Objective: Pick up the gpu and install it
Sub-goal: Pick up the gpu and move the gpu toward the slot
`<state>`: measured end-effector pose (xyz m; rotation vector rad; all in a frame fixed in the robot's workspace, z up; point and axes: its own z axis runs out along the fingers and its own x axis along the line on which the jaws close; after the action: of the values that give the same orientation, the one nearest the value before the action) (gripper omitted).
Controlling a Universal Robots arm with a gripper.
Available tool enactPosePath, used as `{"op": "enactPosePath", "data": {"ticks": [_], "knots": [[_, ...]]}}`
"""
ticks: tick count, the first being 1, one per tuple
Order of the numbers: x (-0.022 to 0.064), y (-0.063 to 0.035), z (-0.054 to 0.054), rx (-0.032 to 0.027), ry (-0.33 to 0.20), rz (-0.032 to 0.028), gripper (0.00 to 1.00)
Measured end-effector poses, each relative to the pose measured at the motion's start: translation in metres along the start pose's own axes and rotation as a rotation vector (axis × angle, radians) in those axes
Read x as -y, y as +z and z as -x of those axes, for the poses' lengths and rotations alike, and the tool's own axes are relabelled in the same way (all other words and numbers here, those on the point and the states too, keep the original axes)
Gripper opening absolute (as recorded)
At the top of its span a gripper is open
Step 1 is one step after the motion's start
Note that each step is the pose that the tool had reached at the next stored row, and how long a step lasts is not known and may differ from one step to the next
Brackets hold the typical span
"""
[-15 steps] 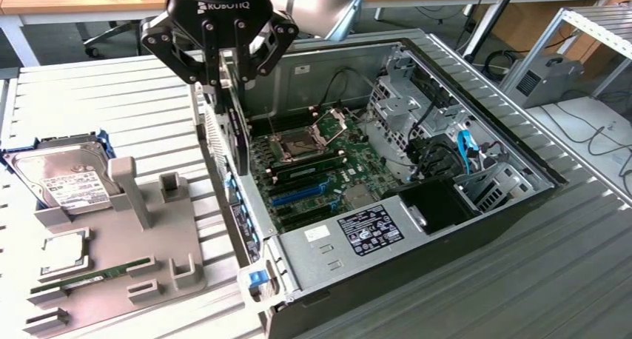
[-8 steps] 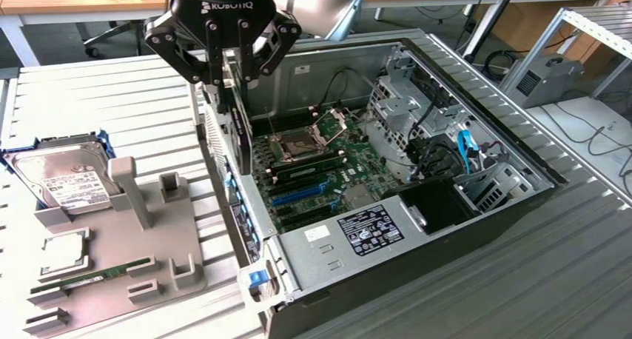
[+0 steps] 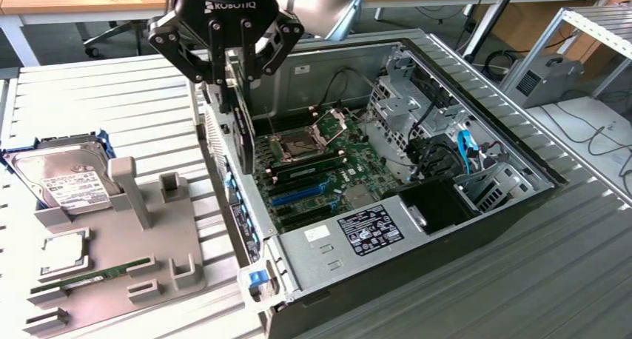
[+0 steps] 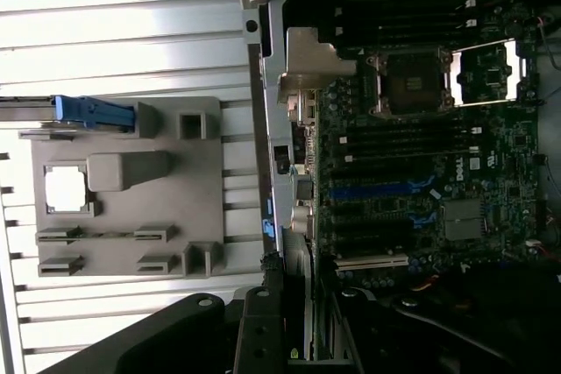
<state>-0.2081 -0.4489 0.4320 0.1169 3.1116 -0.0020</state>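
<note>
**Exterior view**
- Item: gripper (image 3: 229,71). Its jaws are drawn part-way in and clamped on the top edge of the gpu (image 3: 241,128). You have the card in hand.
- Item: gpu. It hangs upright and edge-on below the fingers, over the side of the computer case (image 3: 395,261) that faces the exterior view's left. Its lower end is above the motherboard (image 3: 326,158). You cannot tell from here whether it touches anything.
- Item: blue expansion slot (image 3: 296,196). It is bare. It lies near the card's lower end but apart from it.
- Item: grey parts holder (image 3: 148,235). It sits on the exterior view's left, well apart from the gripper. It carries the hard drive (image 3: 64,180) and a memory stick (image 3: 94,274).
- Progress, as a judgement: the pick-up is done and the card is carried to the case. The install is left, since no slot shows a card seated in it.

**Wrist view**
- Item: fingers (image 4: 259,330). They are dark and stand to either side of a thin card edge that runs away from the camera. This agrees with a grip on the gpu.
- Item: motherboard, seen beyond the fingers with its blue slot uncovered. The card is not yet down among the slots.
- Item: silver bracket-like piece at the case's rear wall. You cannot tell whether it belongs to the card or to the case.
- Item: grey parts holder, off to one side of the case, apart from the fingers.
</note>
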Motion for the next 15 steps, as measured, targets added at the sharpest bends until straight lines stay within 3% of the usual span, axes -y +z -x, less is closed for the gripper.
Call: {"op": "enactPosePath", "data": {"ticks": [15], "knots": [[-0.0012,0.0004,0.015,0.0002,0.0,-0.0029,0.26]]}}
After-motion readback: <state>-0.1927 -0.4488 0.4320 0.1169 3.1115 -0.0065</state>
